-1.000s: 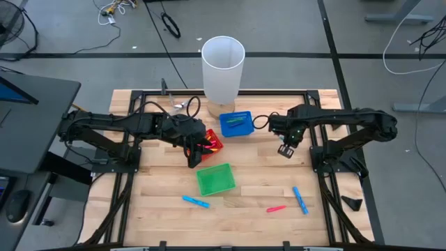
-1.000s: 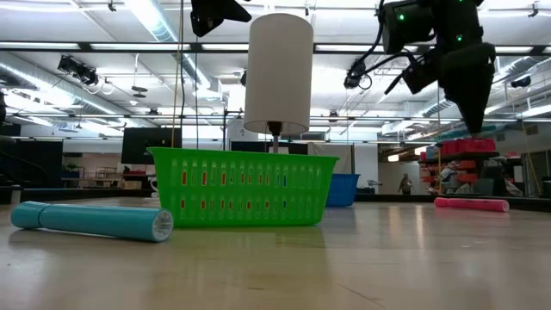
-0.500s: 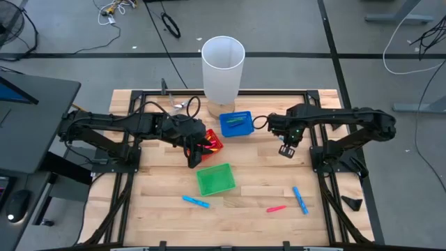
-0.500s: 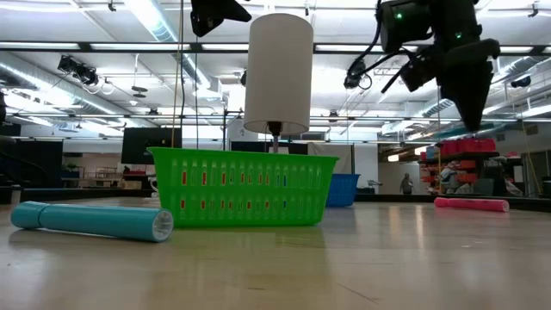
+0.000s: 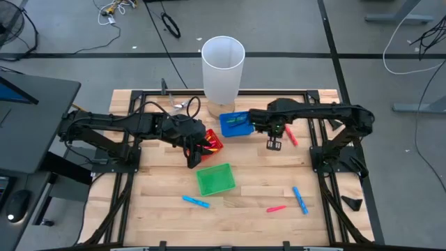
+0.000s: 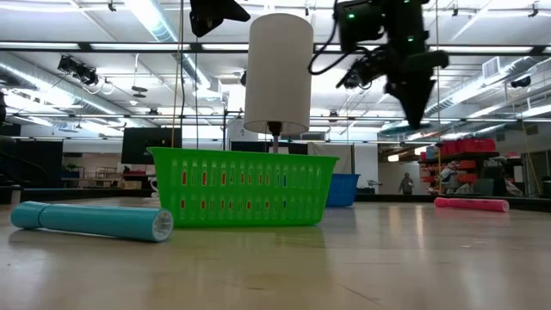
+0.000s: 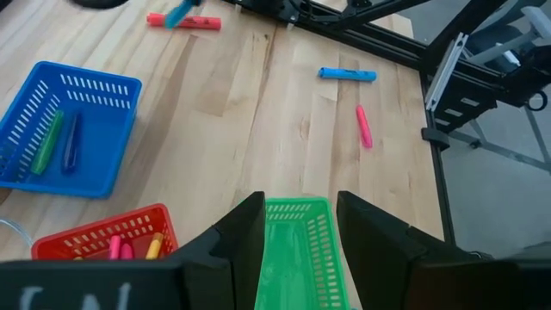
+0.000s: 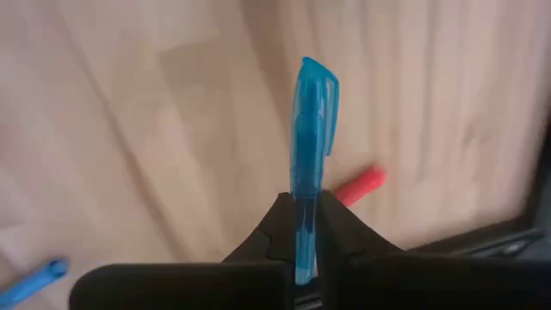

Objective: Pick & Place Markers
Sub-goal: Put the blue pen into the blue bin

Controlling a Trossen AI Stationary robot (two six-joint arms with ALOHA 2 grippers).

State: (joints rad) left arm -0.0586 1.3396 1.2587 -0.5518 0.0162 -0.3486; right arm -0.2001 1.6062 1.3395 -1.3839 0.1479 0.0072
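Note:
My right gripper is shut on a light blue marker and hangs above the table, just right of the blue basket. That basket holds a green and a blue marker. A red marker lies flat on the wood by the right gripper. Lying flat nearer the front are a blue marker, a pink one and another blue one. My left gripper is open above the green basket, beside the red basket, which holds pink and yellow markers. My right gripper pinches the light blue marker between its two fingers at one end. The marker runs on along the fingers and sticks out past their tips, with its free end toward the table. The fingers point down from above, and the marker is lifted clear.
A tall white cylinder stands at the table's far edge behind the blue basket. A black frame runs along the table's sides. Bare wood lies between the green basket and the markers at the front right.
My right gripper, still shut on the marker, has moved toward the table's left and come close to the blue basket. The red marker on the wood now shows beside it. My left arm has kept still.

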